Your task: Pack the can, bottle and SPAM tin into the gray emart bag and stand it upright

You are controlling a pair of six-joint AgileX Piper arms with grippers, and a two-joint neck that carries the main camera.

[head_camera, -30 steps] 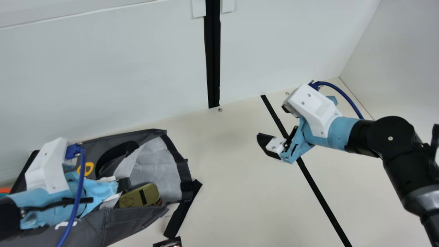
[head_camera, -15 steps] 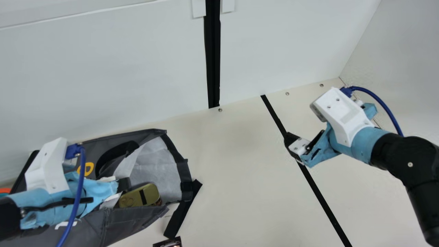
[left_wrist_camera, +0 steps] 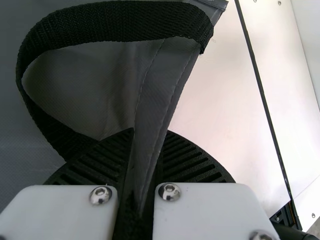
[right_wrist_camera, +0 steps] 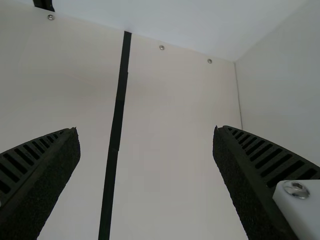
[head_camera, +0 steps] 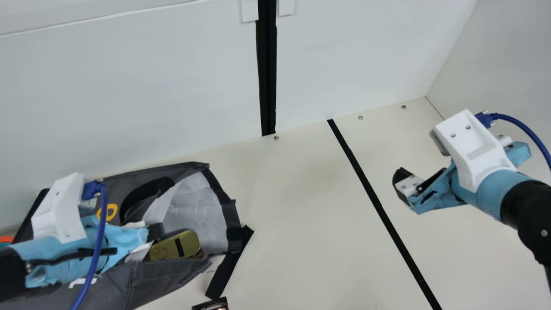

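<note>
ok so the left gripper (left_wrist_camera: 150, 134) has its jaws clenched on a fold of the gray bag (head_camera: 159, 277), right by the black handle (left_wrist_camera: 115, 20) in the left wrist view. right gripper (right_wrist_camera: 146, 130) is holding nothing, jaws spread wide over the table (head_camera: 301, 215), well apart from the bag.

bag's lying on its side with the mouth open toward the middle of the table. spam tin (head_camera: 175, 246) is sitting inside near the opening, so i'd call that one packed. can't tell if the can and bottle are deeper in, and there's some small dark thing (head_camera: 211, 305) at the main view's bottom edge i can't make out. imo packing's mostly done, and what's left is tipping it upright without the tin sliding out.
</note>
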